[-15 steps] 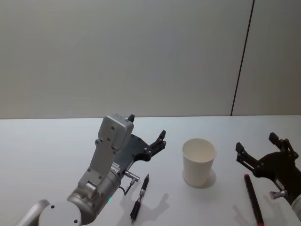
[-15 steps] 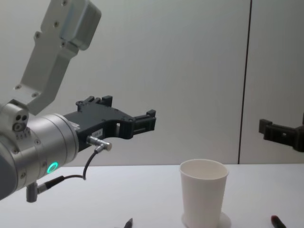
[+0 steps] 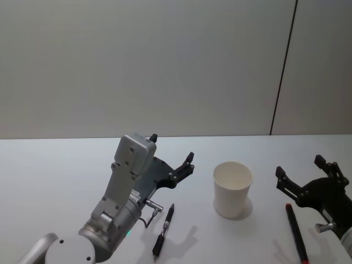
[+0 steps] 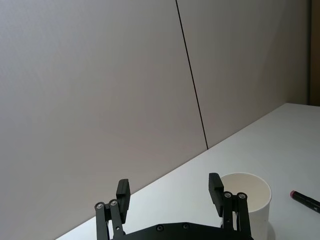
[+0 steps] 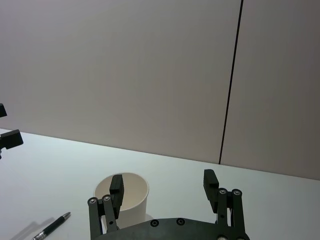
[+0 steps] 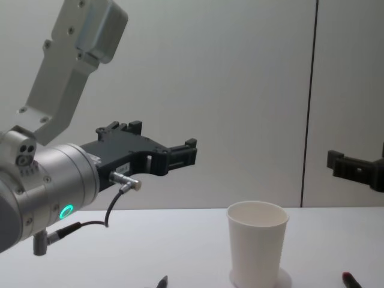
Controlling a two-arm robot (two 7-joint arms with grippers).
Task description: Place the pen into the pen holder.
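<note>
Pen holder (image 3: 232, 190), a white paper cup, stands upright on the table (image 3: 55, 176), with a pen lying on each side.
A black pen (image 3: 164, 231) lies flat to the left of the cup and a red-tipped pen (image 3: 295, 231) to its right. The left gripper (image 3: 172, 147) hangs in the air left of the cup, fingers spread wide, holding nothing. The right gripper (image 3: 299, 165), right of the cup, is spread and empty too.

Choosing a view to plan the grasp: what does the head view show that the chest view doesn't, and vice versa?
Head view: the black pen and red pen lying full length either side of the cup, plus the cup's mouth. Chest view: the cup's side profile and how high the left gripper and right gripper hang. Both: the cup and both grippers, open.
</note>
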